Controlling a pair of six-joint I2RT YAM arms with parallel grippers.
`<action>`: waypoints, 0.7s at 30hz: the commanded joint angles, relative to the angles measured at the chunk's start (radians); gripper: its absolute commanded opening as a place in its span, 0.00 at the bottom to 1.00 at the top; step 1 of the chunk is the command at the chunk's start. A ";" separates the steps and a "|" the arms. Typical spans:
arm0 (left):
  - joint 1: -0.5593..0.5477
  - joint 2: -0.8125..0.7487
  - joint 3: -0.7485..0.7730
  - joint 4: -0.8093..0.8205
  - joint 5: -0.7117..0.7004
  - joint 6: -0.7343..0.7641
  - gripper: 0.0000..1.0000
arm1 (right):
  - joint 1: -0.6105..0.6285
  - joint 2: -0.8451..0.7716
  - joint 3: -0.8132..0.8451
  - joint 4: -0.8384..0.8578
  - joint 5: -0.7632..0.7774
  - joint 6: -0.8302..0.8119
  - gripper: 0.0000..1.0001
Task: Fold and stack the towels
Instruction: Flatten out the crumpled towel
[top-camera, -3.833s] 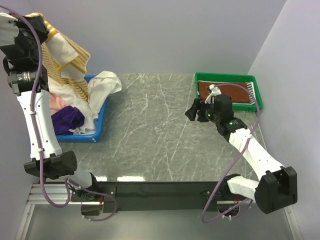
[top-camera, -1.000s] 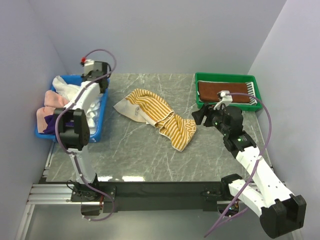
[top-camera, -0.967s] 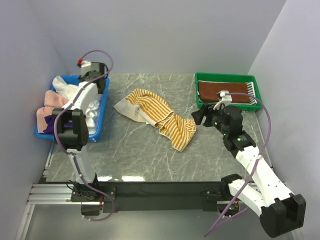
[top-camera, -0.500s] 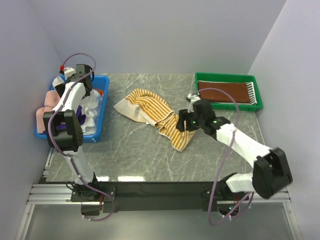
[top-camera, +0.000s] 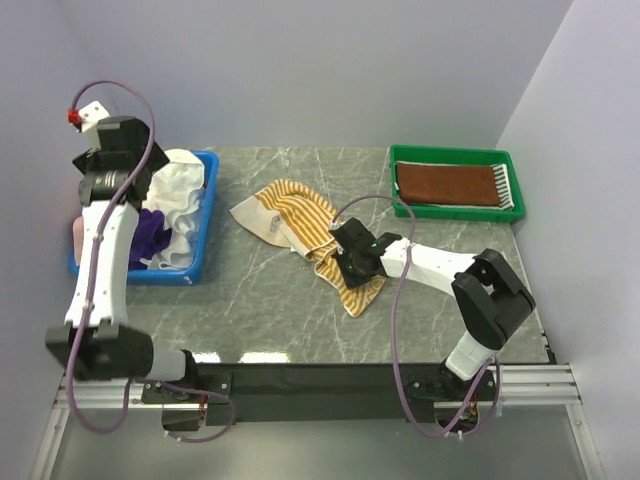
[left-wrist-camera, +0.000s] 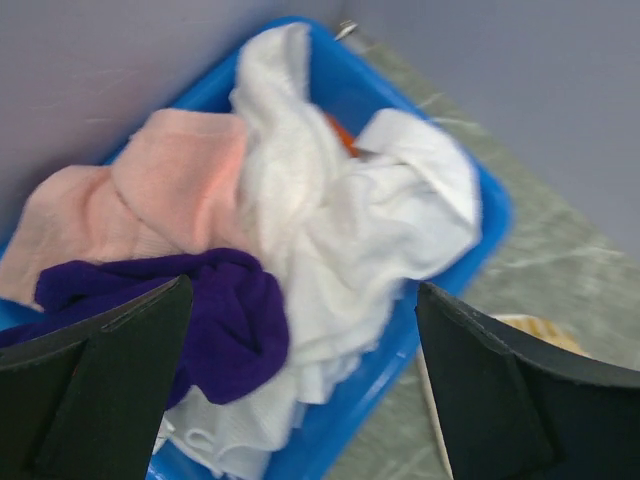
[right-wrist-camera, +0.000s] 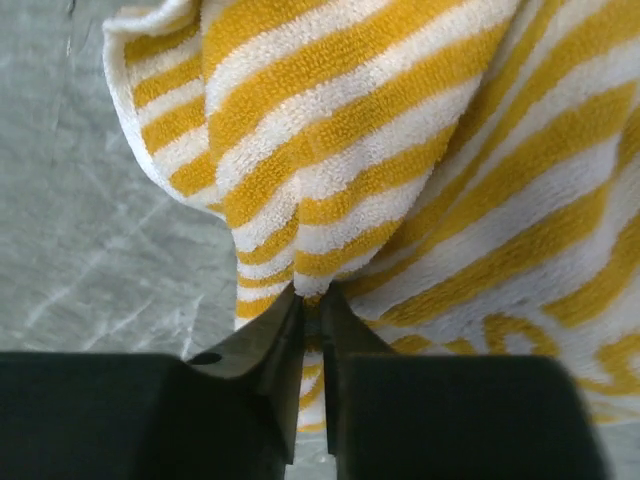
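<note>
You are early in the job, and the blue bin (top-camera: 205, 215) is the best mark to read it from. Well apart from the bin, across the table (top-camera: 280, 310), the green tray (top-camera: 455, 212) holds a brown towel (top-camera: 445, 183) lying flat and folded. A striped edge shows at the end of it farthest from the bin, though you cannot tell whether that is a second towel beneath. That tray is all that looks finished. The yellow-white striped towel (top-camera: 300, 225) lies crumpled on the table near the bin, on its tray-facing side, with nothing folded yet. Your right gripper (right-wrist-camera: 312, 300) is at the end of this towel farthest from the bin. Its jaws are pressed almost together, with a ridge of the striped cloth pinched between them, so it has hold of the towel. Your left gripper (left-wrist-camera: 302, 290) hangs directly above the bin with its fingers spread wide and nothing between them. Under it, inside the bin, a white towel (left-wrist-camera: 340, 220), a pink towel (left-wrist-camera: 180, 170) and a purple towel (left-wrist-camera: 210, 310) sit in a loose heap, none of them folded. As it looks, you have the striped towel to spread, fold and carry away from the bin to the tray. After that, at least three more from the bin need the same.
</note>
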 joint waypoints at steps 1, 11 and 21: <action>-0.017 -0.099 -0.074 0.087 0.206 0.016 0.99 | 0.011 -0.053 0.071 -0.069 0.073 0.015 0.06; -0.163 -0.217 -0.222 0.206 0.499 -0.007 0.99 | 0.012 -0.426 0.307 -0.266 -0.005 0.013 0.00; -0.497 -0.089 -0.420 0.311 0.544 -0.189 0.99 | -0.003 -0.681 -0.157 -0.191 0.056 0.202 0.00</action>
